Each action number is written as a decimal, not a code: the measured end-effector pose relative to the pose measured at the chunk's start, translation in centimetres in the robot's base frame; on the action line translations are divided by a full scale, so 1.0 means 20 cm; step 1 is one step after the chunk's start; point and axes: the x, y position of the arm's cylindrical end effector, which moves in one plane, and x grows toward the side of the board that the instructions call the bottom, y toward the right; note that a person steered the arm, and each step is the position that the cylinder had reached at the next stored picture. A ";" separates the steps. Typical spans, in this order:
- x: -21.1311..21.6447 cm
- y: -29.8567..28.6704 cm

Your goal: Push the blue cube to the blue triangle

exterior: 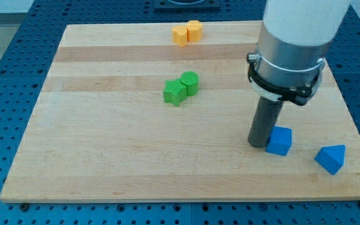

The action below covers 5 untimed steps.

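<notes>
While two green blocks (181,88) and two orange blocks (187,32) are seen toward the view's left, my tip (257,145) is pressed against the blue cube (279,140), with the blue triangle (330,158) near on the right; no gripper is fitted.

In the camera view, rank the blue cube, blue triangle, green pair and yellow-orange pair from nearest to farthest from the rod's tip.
Measured from my tip:
1. Blue cube, right against the tip on the view's right.
2. Blue triangle, further to the view's right, slightly lower.
3. Green blocks, up and to the view's left.
4. Yellow and orange blocks, near the board's top edge.
</notes>
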 end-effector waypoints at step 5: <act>-0.01 0.27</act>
